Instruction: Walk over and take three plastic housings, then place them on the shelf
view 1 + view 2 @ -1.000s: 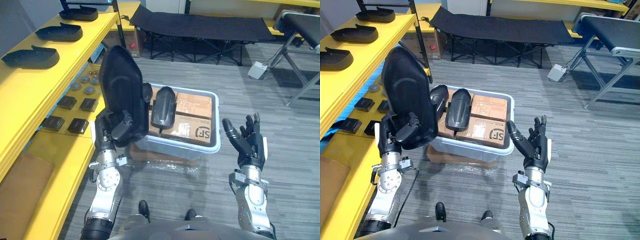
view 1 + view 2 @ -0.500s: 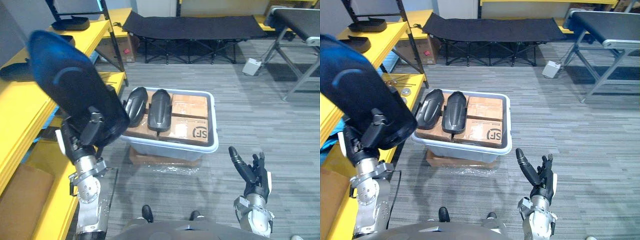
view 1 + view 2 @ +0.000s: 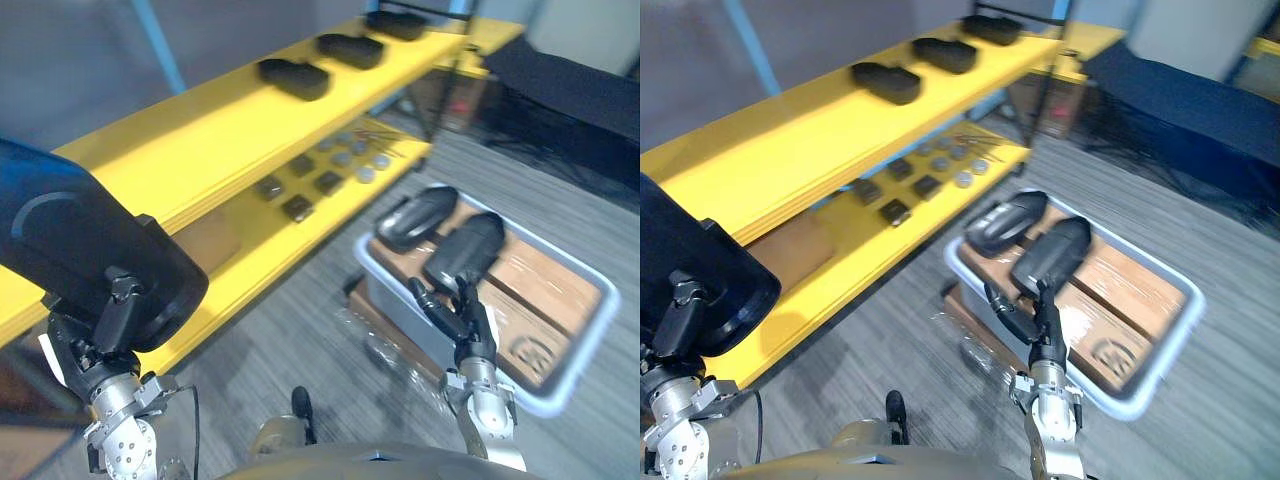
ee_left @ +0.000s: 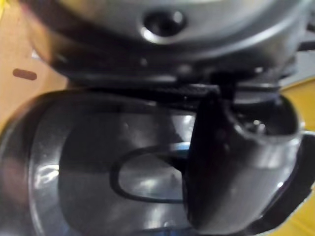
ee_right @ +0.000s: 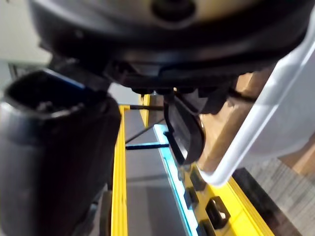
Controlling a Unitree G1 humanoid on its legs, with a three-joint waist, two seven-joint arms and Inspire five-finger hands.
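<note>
Far left: clamped in the curled left hand [image 3: 102, 332], one large glossy black plastic housing [image 3: 70, 245], lifted clear, likely for setting on the long yellow shelf [image 3: 190, 140]. On its top level, three similar black housings [image 3: 293, 78]. Right hand [image 3: 455, 315] empty, fingers straight, before the pale plastic bin [image 3: 545, 405] with two more housings [image 3: 465, 250].

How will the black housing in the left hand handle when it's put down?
The housing holds its shape unsupported in the left hand, so probably stiff. Likely light for its size: one hand carries it. Its glossy curved back could slip or rock on the shelf.
</note>
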